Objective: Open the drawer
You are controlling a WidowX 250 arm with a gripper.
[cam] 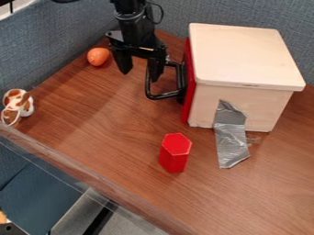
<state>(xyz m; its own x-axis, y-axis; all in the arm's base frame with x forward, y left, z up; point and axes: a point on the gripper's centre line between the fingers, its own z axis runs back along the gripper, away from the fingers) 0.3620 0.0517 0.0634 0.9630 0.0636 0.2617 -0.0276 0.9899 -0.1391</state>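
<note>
1. Task thing, relative to gripper (140, 73): just to the right, with red drawer front (190, 87) on left side of pale wooden box (245, 57); seated up against box, looks closed.
2. Black looped handle (164, 96) to lower right of gripper and partly behind right-hand finger in view; seems to have that finger inside loop, contact can't be told.
3. Spread fingers, clear gap between, nothing pinched.
4. Arm (131, 20) pose: in from top edge, left of centre, hanging almost straight down, tips toward table (116, 124).
5. Facing of drawer front: toward left of view, away from box, with handle sticking out same way.
6. Long axis of drawer front: roughly up-down in view, seen almost edge-on; outer bar of handle about parallel.
7. Well below gripper, in front of box: red hexagonal block (173, 153), upright.
</note>
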